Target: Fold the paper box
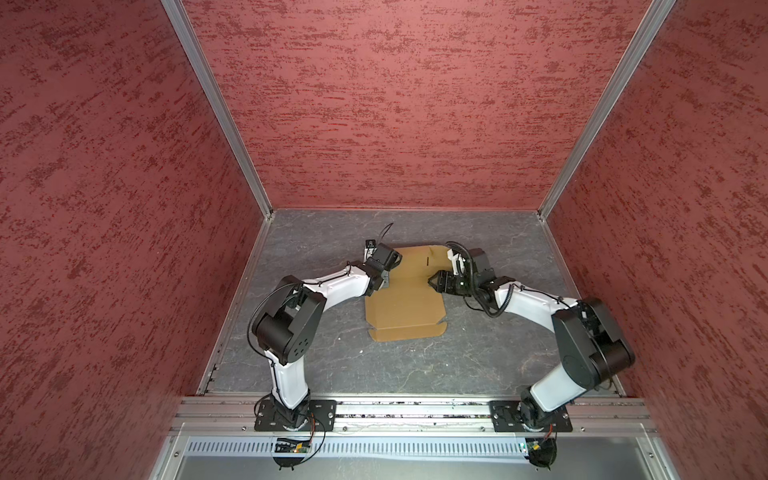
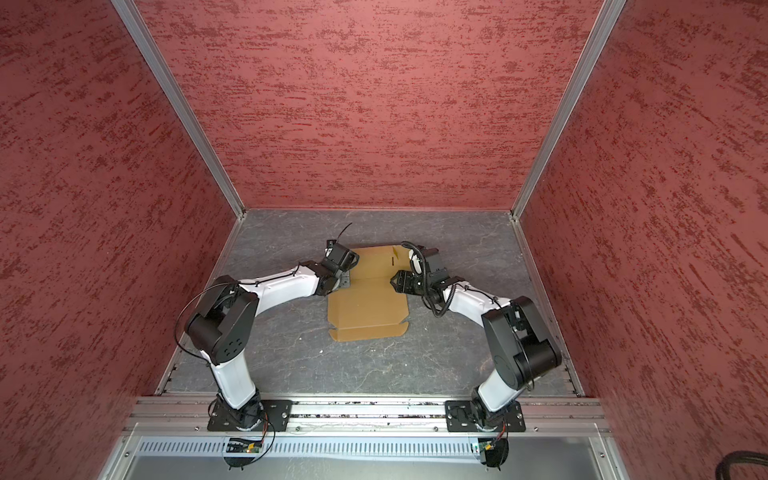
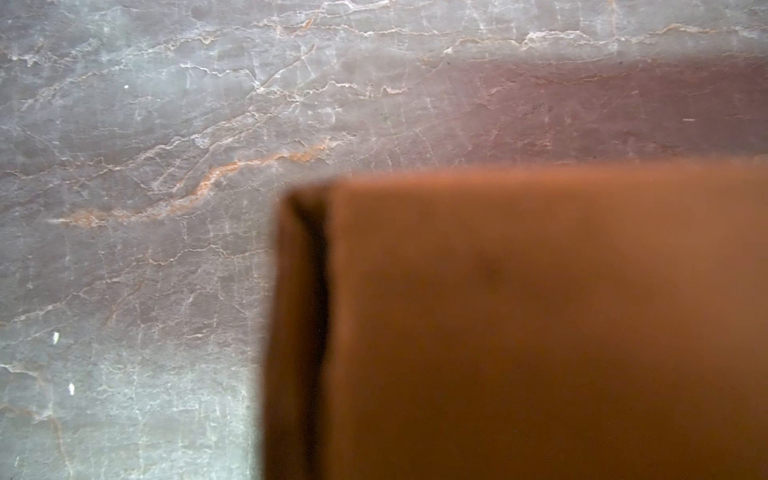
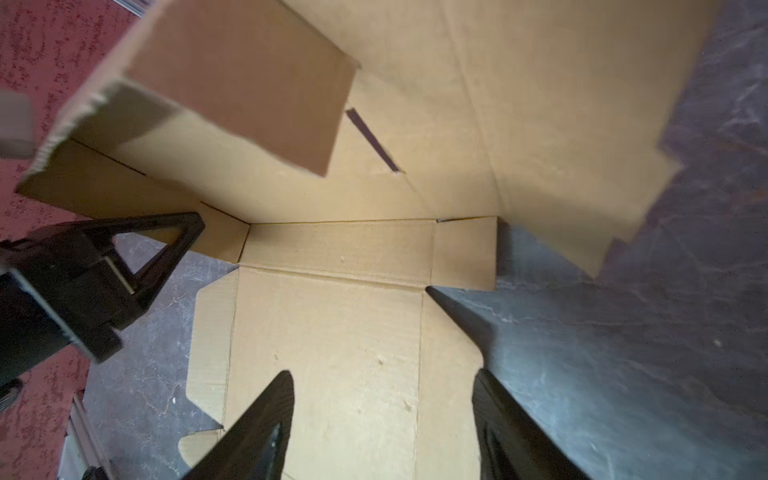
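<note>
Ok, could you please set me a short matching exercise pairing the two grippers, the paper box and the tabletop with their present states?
Things:
1. left gripper
2. right gripper
3. paper box
4. tabletop

States:
A. grey, veined
B. jaws apart, over the box
C. tan, a flap raised
D. jaws shut, at the box's edge

Pairs: 1-D, 2-B, 3-C, 4-A

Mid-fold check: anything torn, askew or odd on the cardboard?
Nothing stands out. The tan corrugated cardboard box sheet lies untorn on the grey marbled table; one flap stands raised near the left gripper.
</note>
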Tool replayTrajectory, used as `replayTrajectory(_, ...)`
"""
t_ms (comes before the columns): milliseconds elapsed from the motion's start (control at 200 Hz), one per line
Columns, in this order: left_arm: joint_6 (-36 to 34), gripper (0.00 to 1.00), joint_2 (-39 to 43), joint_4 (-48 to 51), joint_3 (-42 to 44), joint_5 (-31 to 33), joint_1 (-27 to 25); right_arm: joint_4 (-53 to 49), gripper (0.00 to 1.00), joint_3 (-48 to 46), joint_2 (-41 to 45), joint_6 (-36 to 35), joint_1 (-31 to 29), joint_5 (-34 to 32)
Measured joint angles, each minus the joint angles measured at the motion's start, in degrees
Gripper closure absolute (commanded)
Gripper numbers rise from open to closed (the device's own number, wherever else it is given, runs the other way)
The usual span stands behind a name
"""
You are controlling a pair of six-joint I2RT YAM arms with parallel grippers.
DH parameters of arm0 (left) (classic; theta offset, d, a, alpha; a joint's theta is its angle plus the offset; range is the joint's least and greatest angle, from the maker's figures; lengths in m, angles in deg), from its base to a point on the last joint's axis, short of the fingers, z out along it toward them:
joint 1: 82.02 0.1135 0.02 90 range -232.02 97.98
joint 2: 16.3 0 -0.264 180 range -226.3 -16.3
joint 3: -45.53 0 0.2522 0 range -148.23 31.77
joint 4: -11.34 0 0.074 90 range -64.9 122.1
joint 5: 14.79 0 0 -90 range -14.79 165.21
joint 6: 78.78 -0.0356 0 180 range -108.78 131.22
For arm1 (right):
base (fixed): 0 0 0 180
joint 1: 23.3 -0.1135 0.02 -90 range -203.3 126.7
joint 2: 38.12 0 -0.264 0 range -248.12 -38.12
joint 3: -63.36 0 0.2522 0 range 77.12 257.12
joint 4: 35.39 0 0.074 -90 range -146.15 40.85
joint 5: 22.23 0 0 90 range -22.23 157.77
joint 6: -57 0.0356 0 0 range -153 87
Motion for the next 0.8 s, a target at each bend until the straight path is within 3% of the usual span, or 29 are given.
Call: replayTrajectory(797,0.0,1.0,0.0,1.1,-0.5,-0.5,0.2,8.3,0.31,3.2,-10.7,0.0,-0.1,-1.5)
